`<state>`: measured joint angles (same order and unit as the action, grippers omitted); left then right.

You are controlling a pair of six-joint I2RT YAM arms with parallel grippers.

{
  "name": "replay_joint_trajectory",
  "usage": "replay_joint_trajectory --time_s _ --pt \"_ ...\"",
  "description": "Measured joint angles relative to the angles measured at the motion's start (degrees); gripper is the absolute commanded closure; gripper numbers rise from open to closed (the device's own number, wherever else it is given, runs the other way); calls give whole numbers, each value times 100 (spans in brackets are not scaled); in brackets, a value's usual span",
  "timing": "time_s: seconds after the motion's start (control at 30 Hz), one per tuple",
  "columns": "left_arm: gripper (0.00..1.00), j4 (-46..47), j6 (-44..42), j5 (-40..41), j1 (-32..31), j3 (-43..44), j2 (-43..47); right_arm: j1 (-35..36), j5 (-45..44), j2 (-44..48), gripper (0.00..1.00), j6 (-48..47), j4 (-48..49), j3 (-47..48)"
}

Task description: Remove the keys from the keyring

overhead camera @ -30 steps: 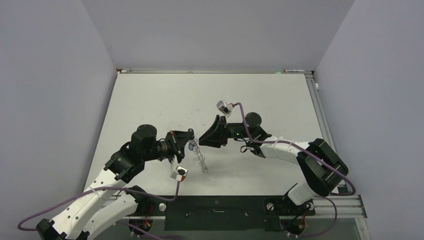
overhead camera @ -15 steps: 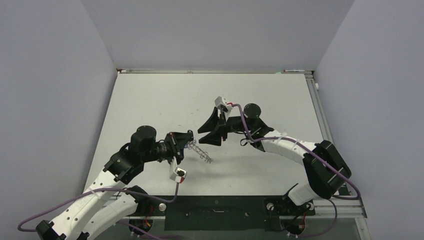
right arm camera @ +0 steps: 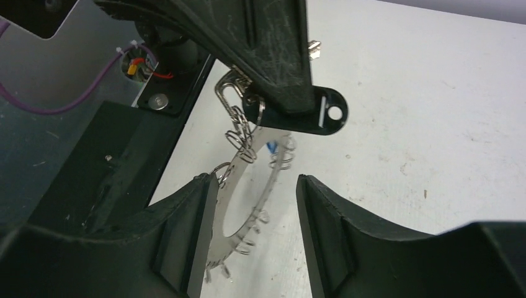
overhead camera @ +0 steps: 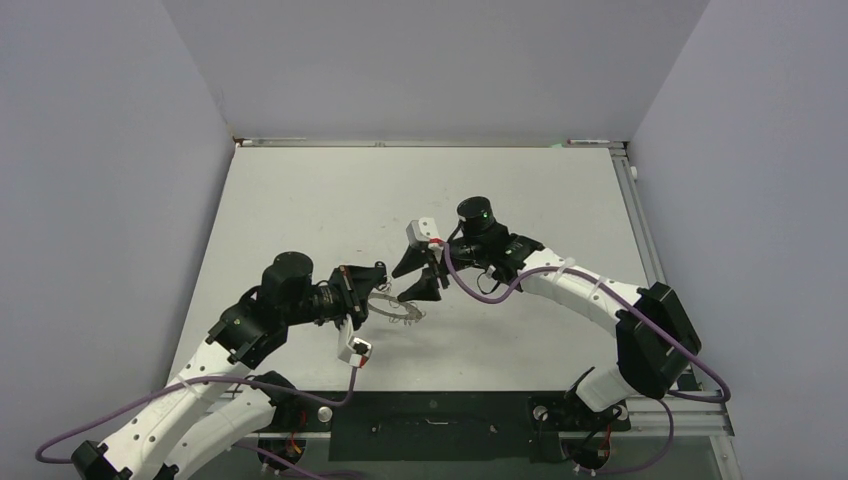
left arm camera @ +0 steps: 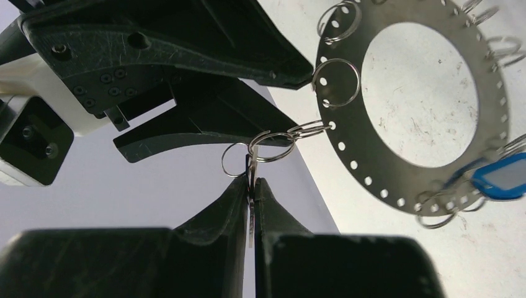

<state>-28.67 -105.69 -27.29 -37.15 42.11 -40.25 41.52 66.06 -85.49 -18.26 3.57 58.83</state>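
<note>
My left gripper [overhead camera: 368,298] is shut on a thin silvery key [left arm camera: 250,211], pinched edge-on between the fingertips. That key hangs by small wire loops [left arm camera: 273,143] from the rim of the flat grey keyring [left arm camera: 422,161], which is held above the table. A blue-headed key [left arm camera: 502,177] hangs at the ring's far rim. My right gripper [overhead camera: 418,275] is open, with its fingertips just short of the keyring's rim. One fingertip [right arm camera: 201,192] is close against the ring's rim. The ring also shows in the top view [overhead camera: 398,312].
The white table [overhead camera: 300,200] lies between grey walls on the left, back and right. A black mounting plate [overhead camera: 430,425] runs along the near edge between the arm bases. Purple cables [overhead camera: 480,285] trail from both wrists.
My right gripper has turned beside the ring. The ring has turned from hanging edge-on to lying flatter. My left gripper has kept its hold.
</note>
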Motion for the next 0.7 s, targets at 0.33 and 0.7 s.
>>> replay_joint_trajectory --time_s 0.33,0.7 --pt "100 -74 -90 -28 0 0 -50 136 22 -26 58 -420 -442 22" --pt "100 -118 -136 -46 0 0 -85 184 20 -33 63 -177 -188 22"
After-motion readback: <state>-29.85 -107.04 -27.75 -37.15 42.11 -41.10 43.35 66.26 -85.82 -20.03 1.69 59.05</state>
